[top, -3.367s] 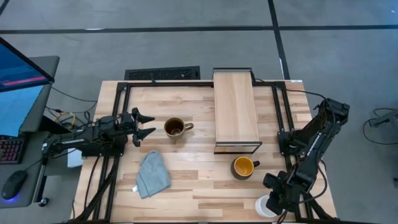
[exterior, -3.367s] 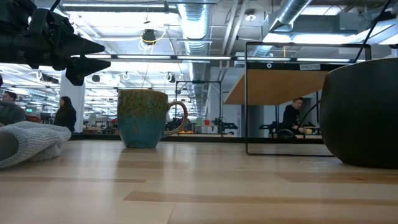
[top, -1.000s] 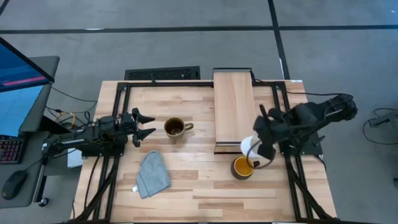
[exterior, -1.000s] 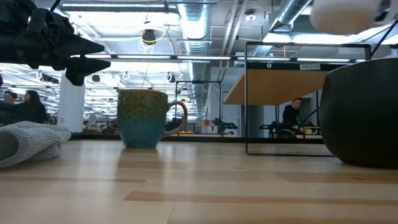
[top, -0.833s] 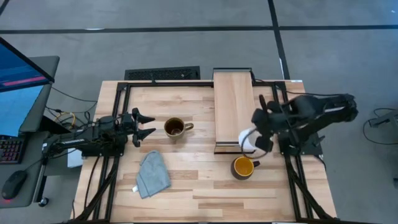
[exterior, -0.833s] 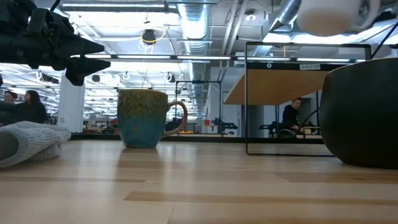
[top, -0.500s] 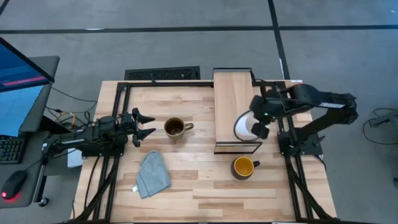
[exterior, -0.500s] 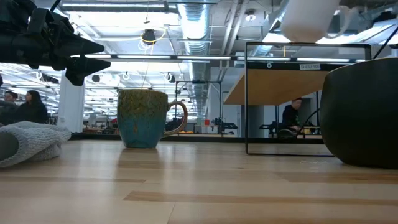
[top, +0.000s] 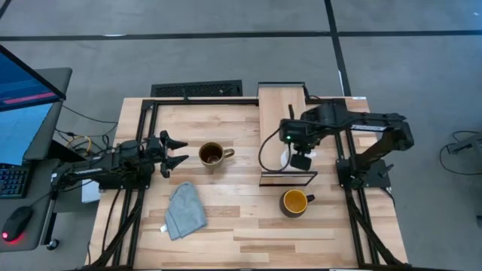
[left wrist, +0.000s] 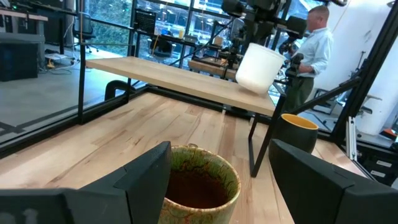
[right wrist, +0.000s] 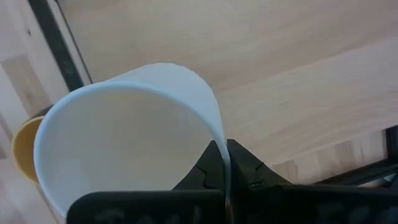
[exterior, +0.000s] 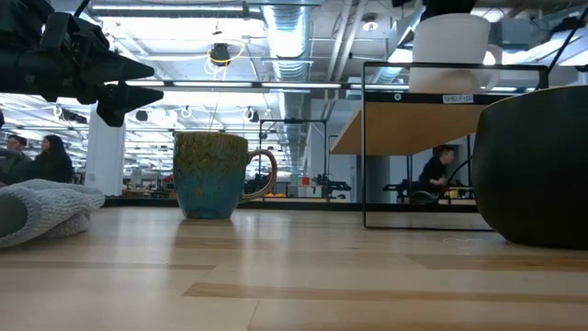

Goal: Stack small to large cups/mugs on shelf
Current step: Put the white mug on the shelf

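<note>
The small white mug (exterior: 449,39) hangs over the near part of the light wood shelf (top: 285,113), with my right gripper (top: 294,156) shut on it. The olive-brown mug (top: 212,155) stands upright on the tabletop, left of the shelf. My left gripper (top: 183,150) is open and level just left of it, touching nothing. The dark mug with the yellow inside (top: 295,202) stands on the table in front of the shelf's near end. In the left wrist view the white mug (left wrist: 259,67) shows slightly tilted, close above the shelf board (left wrist: 174,76). My right gripper pinches the white mug's wall at the rim (right wrist: 214,134), one finger inside the mug and one outside. The fingers come from above, pointing down. The mug hangs below them, mouth up and a little tilted, close over the shelf; I cannot tell whether its base touches.
A grey cloth (top: 185,211) lies crumpled on the table's near left. A dark metal frame (top: 147,120) runs along the table's edges. People (left wrist: 311,50) show in the room beyond the table. Bare wood lies between the cloth and the dark mug.
My right gripper, still shut on the white mug, has carried it from the table's near right corner toward the table's far edge and left, onto the shelf's near part. It has risen and rolled. The other mugs and my left arm have kept still.
</note>
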